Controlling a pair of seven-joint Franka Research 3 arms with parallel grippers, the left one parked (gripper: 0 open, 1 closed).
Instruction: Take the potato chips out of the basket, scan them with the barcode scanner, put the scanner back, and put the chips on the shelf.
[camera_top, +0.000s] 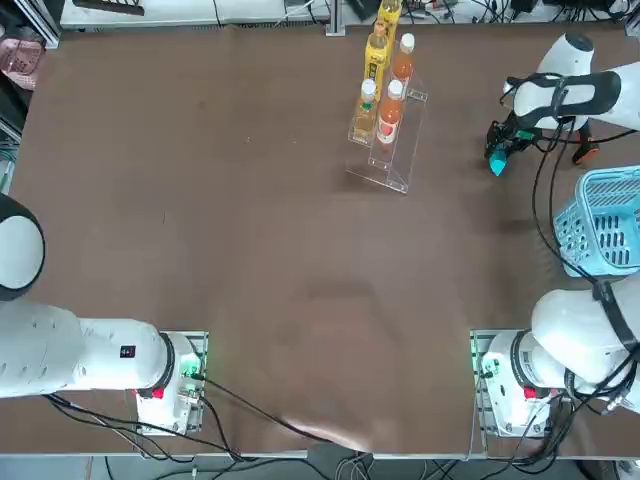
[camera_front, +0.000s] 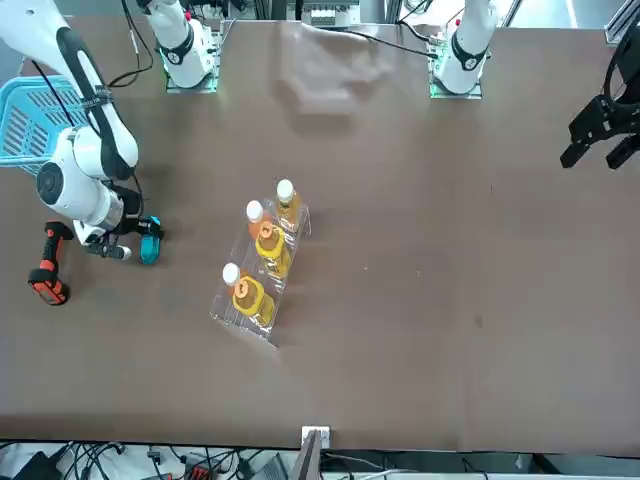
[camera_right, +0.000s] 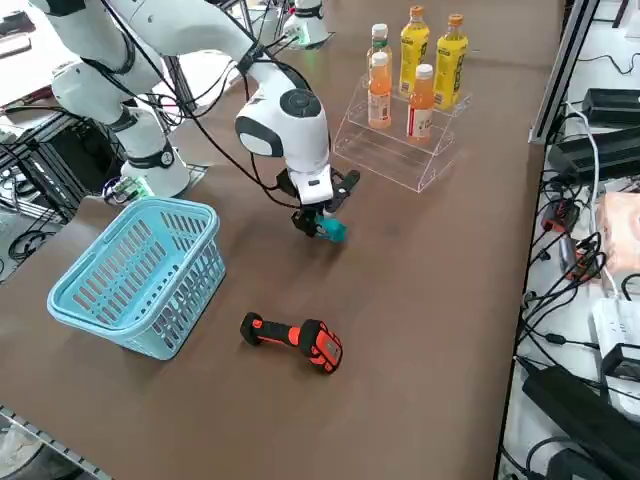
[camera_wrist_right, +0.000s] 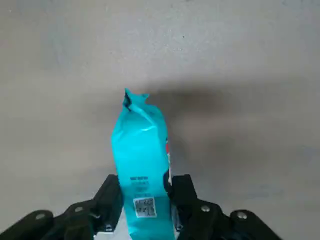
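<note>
The potato chips (camera_wrist_right: 140, 145), a slim teal packet, lie between my right gripper's (camera_wrist_right: 145, 187) two black fingers, which rest against both of its sides. In the side view the gripper (camera_right: 322, 222) is low over the table and the packet's (camera_right: 332, 231) end touches the brown surface. The barcode scanner (camera_right: 295, 340), black and orange-red, lies on its side on the table between the gripper and the table's edge. The light blue basket (camera_right: 140, 270) stands beside it. The clear shelf (camera_right: 390, 150) with drink bottles stands beyond the gripper.
Several orange and yellow bottles (camera_top: 385, 95) fill the shelf's (camera_top: 390, 165) steps. The basket (camera_top: 605, 220) sits at the table's right edge in the top view, with the scanner (camera_top: 587, 153) past it. Cables trail from my arm above the basket.
</note>
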